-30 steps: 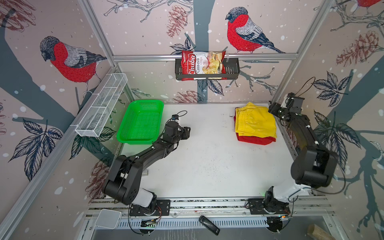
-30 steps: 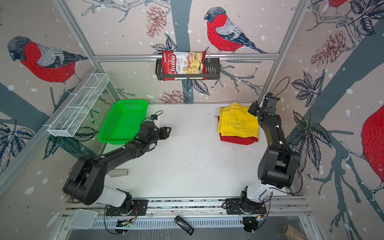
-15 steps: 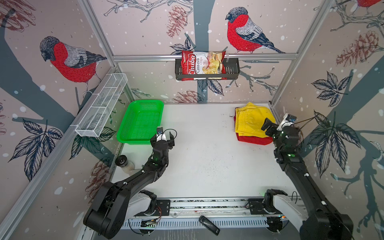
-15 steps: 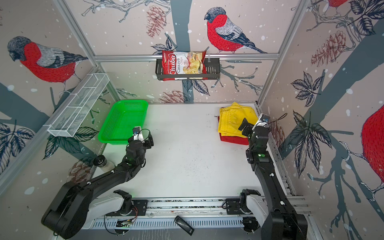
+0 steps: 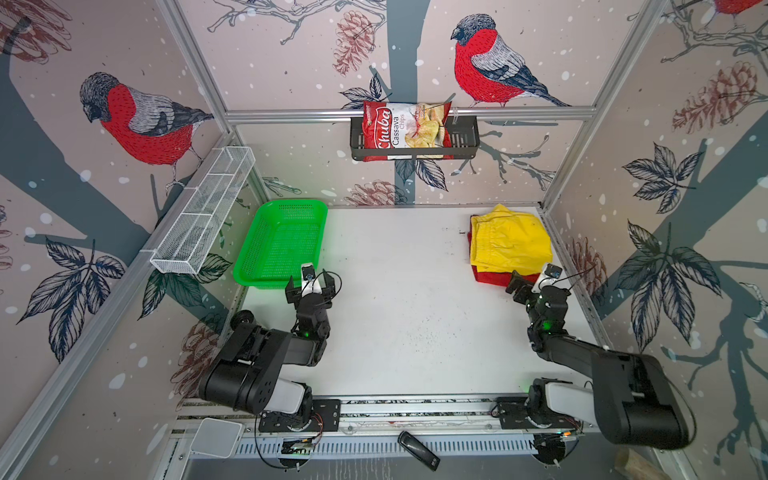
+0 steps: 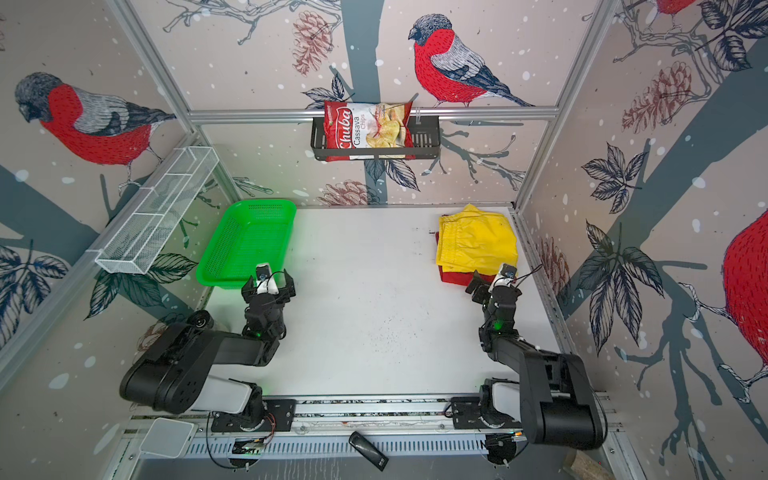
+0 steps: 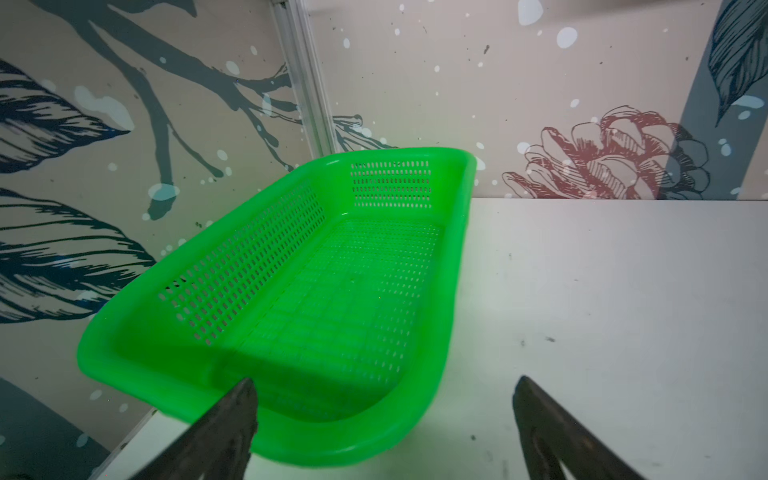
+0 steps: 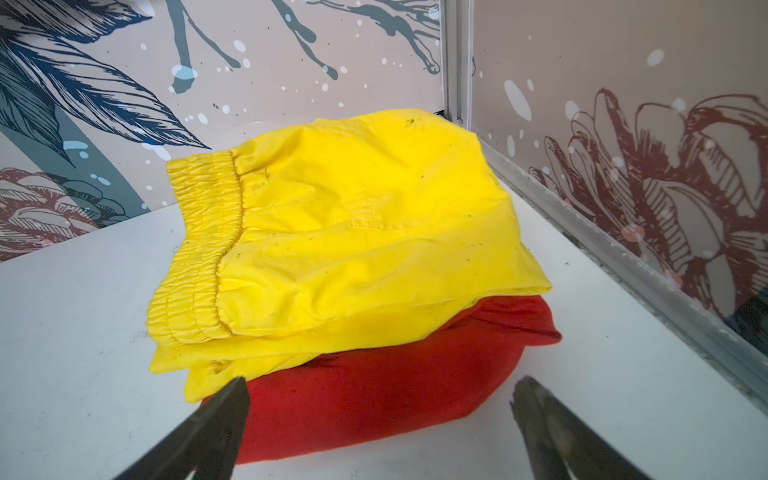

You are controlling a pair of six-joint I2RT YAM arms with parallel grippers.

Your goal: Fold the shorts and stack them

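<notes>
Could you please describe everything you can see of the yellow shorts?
The yellow shorts look like thin, smooth, slightly crinkled cloth, bright yellow with a few small dark specks. They are folded into a compact rectangular bundle, the gathered elastic waistband along one edge. They lie on top of the folded red shorts, which show beneath along one side, in the far right corner of the table in a top view. The open right gripper appears to sit just short of the stack.
</notes>
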